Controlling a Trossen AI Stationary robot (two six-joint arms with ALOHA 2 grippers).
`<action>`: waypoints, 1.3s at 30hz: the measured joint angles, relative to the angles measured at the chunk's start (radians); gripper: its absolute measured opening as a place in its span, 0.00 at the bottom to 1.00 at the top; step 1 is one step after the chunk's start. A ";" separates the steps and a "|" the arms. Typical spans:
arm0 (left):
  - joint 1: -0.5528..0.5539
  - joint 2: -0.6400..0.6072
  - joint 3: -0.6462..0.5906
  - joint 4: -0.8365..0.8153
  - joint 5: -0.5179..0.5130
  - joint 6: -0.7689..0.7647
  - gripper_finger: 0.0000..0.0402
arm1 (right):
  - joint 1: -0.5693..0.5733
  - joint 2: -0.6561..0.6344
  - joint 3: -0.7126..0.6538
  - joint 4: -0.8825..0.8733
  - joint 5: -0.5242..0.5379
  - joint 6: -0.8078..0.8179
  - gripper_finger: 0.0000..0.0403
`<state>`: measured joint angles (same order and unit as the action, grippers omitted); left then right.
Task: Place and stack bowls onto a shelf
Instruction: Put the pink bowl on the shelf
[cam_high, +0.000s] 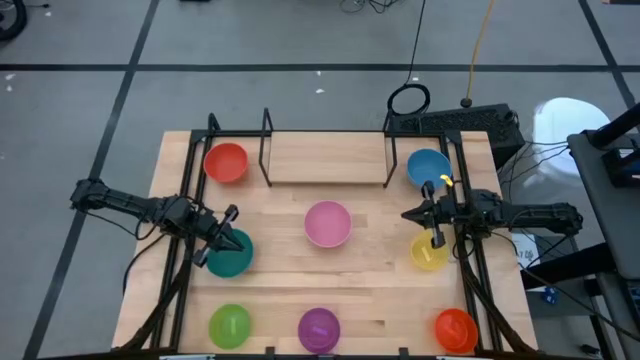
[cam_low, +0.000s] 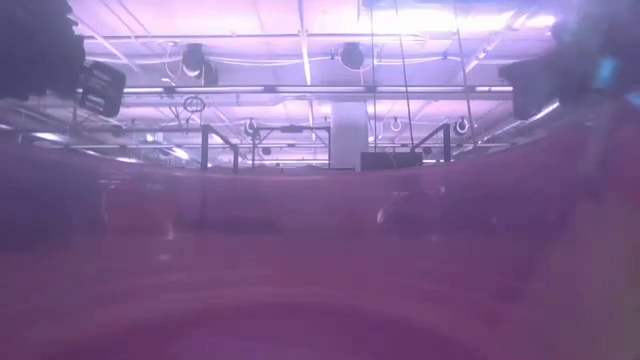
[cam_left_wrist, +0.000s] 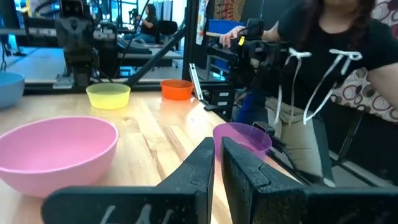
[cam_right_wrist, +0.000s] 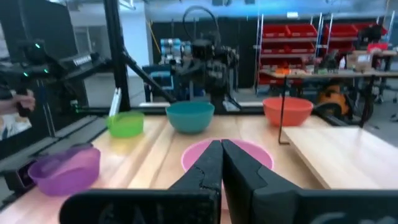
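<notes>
In the high view the shelf (cam_high: 325, 158), black rods with a bare light plank, stands at the table's far middle. Eight bowls rest on their bases on the table: red (cam_high: 226, 162) and blue (cam_high: 428, 167) beside the shelf, pink (cam_high: 327, 223) in the middle, teal (cam_high: 230, 254), yellow (cam_high: 430, 252), and green (cam_high: 230, 325), purple (cam_high: 318, 327) and orange-red (cam_high: 455, 328) along the near edge. My left gripper (cam_high: 222, 235) (cam_left_wrist: 217, 158) hovers shut over the teal bowl's far rim. My right gripper (cam_high: 415, 215) (cam_right_wrist: 221, 155) hovers shut between the blue and yellow bowls, facing the pink bowl (cam_right_wrist: 227, 152).
Black frame posts stand along the table's left and right sides. A person (cam_left_wrist: 323, 62) stands beyond the near edge, past the purple bowl (cam_left_wrist: 242, 137). A purple haze covers most of the low view; the ceiling and the shelf's rods (cam_low: 205, 150) show above it.
</notes>
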<state>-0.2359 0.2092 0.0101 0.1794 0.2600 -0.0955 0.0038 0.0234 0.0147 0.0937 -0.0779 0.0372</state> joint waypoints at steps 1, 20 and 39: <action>0.000 0.000 0.000 0.000 -0.001 -0.007 0.08 | 0.001 -0.012 0.000 0.000 -0.002 0.000 0.00; 0.000 0.110 0.423 -0.287 -0.187 -0.292 0.08 | 0.077 -0.022 0.000 0.007 -0.001 0.003 0.00; 0.000 0.544 1.078 -0.505 -0.173 -0.403 0.08 | 0.143 -0.019 0.000 0.006 -0.001 0.003 0.00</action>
<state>-0.2363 0.7534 1.0885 -0.3260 0.0870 -0.4983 0.1463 0.0044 0.0147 0.1001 -0.0792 0.0402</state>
